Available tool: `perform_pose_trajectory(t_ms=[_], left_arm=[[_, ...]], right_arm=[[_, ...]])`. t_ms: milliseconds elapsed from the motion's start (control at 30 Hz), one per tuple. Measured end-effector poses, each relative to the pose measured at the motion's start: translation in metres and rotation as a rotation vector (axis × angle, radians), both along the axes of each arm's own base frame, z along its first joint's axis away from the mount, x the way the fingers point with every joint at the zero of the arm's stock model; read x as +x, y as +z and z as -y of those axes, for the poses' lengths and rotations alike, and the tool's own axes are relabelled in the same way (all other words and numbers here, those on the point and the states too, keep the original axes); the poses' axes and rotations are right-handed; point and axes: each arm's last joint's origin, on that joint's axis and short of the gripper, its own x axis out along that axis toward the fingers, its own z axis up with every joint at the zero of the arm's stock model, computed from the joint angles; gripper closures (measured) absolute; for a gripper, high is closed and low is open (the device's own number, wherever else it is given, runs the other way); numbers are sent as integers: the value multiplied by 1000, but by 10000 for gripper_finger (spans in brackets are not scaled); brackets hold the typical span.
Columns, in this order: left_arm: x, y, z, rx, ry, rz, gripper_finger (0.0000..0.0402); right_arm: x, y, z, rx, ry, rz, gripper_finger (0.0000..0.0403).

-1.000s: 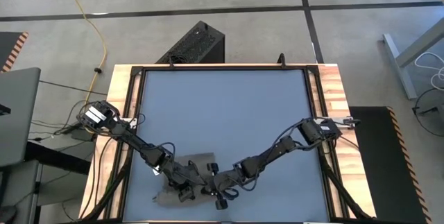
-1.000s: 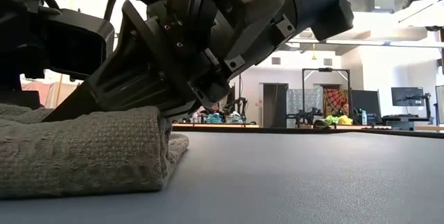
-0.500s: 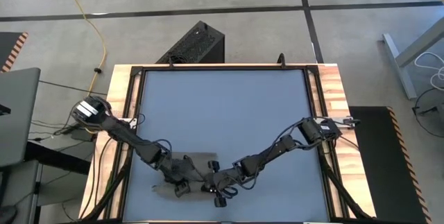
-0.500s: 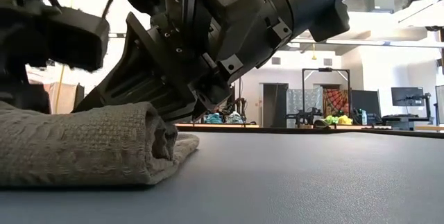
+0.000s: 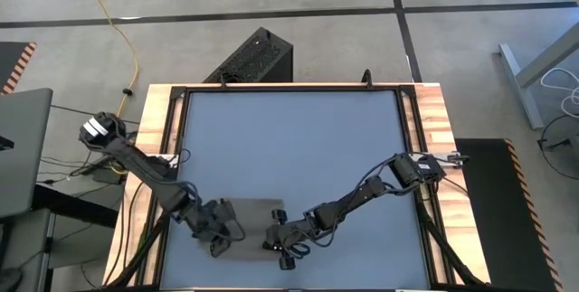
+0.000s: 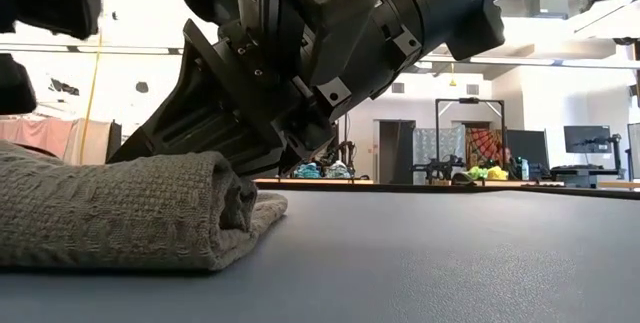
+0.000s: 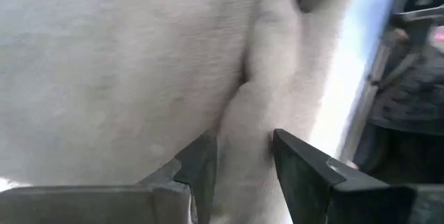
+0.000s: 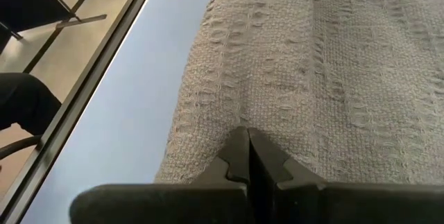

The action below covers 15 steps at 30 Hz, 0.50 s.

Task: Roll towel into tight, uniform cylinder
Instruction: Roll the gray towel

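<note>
The taupe towel lies near the front edge of the blue-grey counter, folded into a thick flat pad with a rounded doubled edge showing in the low view, so the rolling looks barely begun: the cloth is bundled rather than wound into a cylinder. The left tool sits at the towel's left end with its fingers parted above the cloth, not yet pinched shut. The right tool is at the towel's right end with its fingers pressed together; they seem to nip the towel's edge, though I cannot tell for certain that any fabric lies between them. The next move, as I judge it, calls for both tools to take the same edge evenly and turn it over along the towel's length, keeping tension so the roll stays tight and does not taper at one end. The counter is a smooth matte mat framed in black rail and light wood. Beyond it, the low view shows a bright workshop with benches, a monitor and scattered equipment.
</note>
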Motion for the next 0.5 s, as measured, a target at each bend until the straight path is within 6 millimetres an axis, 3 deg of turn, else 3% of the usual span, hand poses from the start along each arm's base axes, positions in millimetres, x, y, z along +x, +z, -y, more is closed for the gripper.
perform_pose_trajectory(t_ms=[500], left_arm=[[-44,-5,29,131,151,54,274]], right_arm=[[0,0,0,19,-8,-1,385]])
